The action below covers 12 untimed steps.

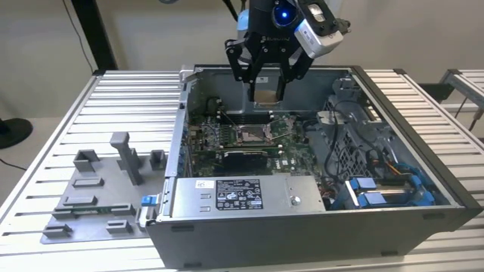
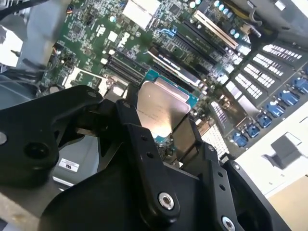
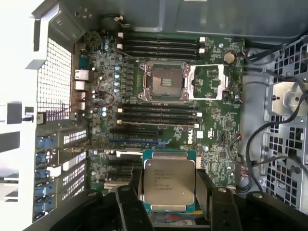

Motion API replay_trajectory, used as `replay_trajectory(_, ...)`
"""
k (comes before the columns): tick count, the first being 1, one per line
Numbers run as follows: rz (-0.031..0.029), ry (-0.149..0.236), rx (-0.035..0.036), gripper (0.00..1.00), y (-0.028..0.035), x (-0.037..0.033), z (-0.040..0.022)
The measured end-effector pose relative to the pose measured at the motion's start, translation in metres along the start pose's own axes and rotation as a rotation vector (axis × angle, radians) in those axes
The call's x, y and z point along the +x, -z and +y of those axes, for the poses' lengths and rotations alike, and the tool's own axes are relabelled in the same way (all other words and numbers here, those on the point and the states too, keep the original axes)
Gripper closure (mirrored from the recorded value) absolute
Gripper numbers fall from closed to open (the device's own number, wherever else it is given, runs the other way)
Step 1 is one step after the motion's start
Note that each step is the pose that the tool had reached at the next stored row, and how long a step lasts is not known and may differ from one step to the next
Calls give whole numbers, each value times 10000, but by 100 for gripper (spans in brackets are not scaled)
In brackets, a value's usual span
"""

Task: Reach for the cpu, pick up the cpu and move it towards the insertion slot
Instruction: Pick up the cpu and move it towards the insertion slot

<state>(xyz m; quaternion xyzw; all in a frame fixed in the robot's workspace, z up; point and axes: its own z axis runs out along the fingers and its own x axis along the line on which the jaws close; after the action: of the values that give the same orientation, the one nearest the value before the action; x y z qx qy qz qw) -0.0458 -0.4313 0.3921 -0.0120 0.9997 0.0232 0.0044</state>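
Silvery cpu [image 3: 169,183] clamped in gripper [image 3: 168,192], lower edge visible between fingers, above insertion slot [image 3: 163,82].

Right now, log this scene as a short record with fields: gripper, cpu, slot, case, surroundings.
gripper: gripper shut on the cpu, hovering above the open computer case
cpu: cpu clamped between the fingers, silvery top facing both wrist views, clear of the board
slot: insertion slot on the green board, empty, its metal frame flipped open beside it
case: computer case lying open on the slatted table
surroundings: grey fixture tray at the exterior view's left
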Motion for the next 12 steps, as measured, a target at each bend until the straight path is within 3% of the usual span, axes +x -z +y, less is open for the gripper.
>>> replay_trajectory(12,0,1,20,100,-17,-7,310)
